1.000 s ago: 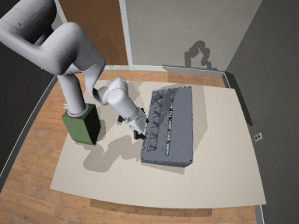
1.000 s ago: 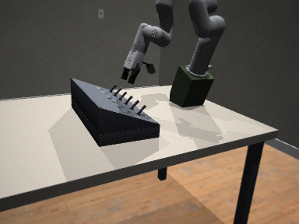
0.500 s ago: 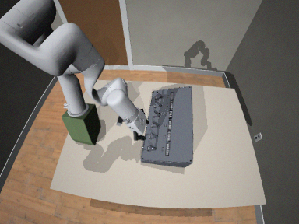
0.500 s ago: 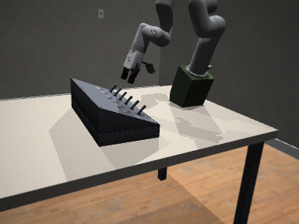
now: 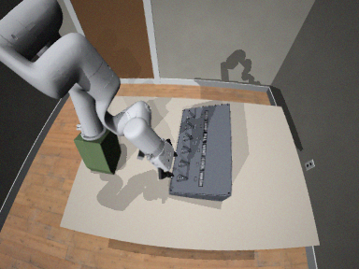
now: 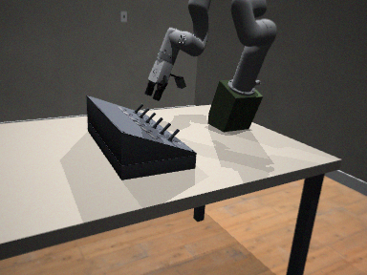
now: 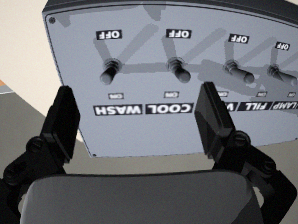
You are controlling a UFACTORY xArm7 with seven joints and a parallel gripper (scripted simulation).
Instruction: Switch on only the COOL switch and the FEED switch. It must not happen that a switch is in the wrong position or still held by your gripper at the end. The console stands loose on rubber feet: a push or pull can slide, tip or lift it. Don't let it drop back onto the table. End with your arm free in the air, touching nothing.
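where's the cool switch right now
In the wrist view the COOL switch is second from the left on the console, between WASH and the next lever, framed by the open jaws.

Dark slate-grey console on a pale cream desk, black levers along it. Its face reads lighter grey in the wrist view, white lettering on black label strips. Arm light grey, end effector black. Dark green pedestal. Wood-brown floor, dark grey walls.
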